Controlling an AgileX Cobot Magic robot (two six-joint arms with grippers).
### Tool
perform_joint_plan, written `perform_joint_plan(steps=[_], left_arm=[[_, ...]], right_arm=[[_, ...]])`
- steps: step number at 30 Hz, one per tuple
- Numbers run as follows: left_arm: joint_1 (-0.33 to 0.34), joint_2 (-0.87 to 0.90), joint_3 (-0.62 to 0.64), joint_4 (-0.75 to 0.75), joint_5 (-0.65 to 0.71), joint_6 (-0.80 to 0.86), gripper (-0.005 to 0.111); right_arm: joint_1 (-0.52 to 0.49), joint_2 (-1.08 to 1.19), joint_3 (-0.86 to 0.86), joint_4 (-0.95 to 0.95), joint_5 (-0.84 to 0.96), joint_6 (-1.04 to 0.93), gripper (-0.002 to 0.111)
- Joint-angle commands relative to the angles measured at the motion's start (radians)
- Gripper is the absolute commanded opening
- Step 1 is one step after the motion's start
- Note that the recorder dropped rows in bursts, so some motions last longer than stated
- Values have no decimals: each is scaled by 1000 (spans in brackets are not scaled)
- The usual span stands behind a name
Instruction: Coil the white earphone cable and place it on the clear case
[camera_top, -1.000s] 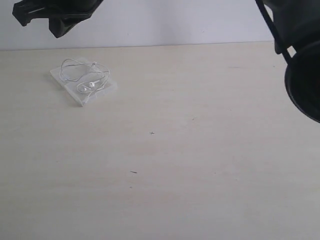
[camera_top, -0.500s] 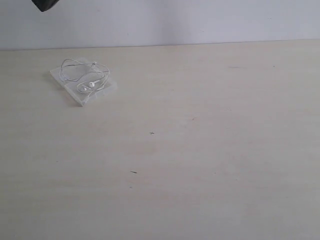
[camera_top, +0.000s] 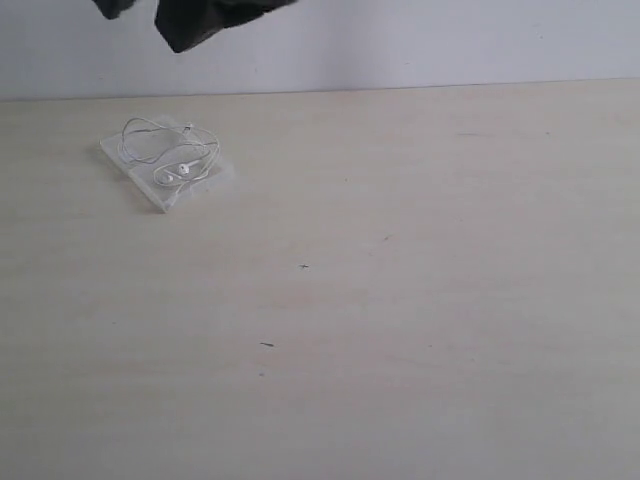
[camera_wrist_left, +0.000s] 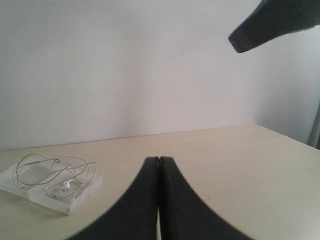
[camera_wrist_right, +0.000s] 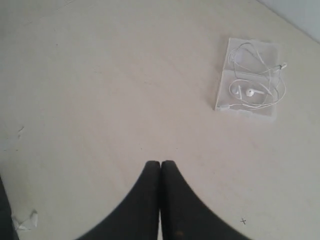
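The white earphone cable (camera_top: 168, 150) lies coiled in loose loops on the clear case (camera_top: 138, 171) at the table's back left, its earbuds resting on the case. The same cable (camera_wrist_left: 55, 175) and case (camera_wrist_left: 50, 201) show in the left wrist view, and the cable (camera_wrist_right: 256, 80) on the case (camera_wrist_right: 223, 90) shows in the right wrist view. My left gripper (camera_wrist_left: 159, 160) is shut and empty, well away from the case. My right gripper (camera_wrist_right: 160, 163) is shut and empty, high above the table. In the exterior view only a dark arm part (camera_top: 200, 18) shows at the top left.
A pale wooden table (camera_top: 400, 300) runs to a plain white wall (camera_top: 420, 40) behind. A small crumpled white scrap (camera_wrist_right: 25, 220) lies on the table in the right wrist view. A dark arm part (camera_wrist_left: 275, 22) hangs in the left wrist view's upper corner.
The right arm left the exterior view's right edge a second ago. The dark arm part at the top left withdrew, then came back further right. Cable and case have not moved.
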Motion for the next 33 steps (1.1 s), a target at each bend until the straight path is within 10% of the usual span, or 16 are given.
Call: perform_joint_plan(steps=[1, 10, 33], left_arm=[[3, -5, 3, 4, -2, 5, 0], [3, -5, 3, 4, -2, 3, 0], [3, -5, 3, 4, -2, 6, 0]], right_arm=[[0, -223, 335, 43, -291, -10, 0], [0, -787, 873, 82, -520, 4, 0], [-160, -1034, 883, 38, -441, 10, 0]])
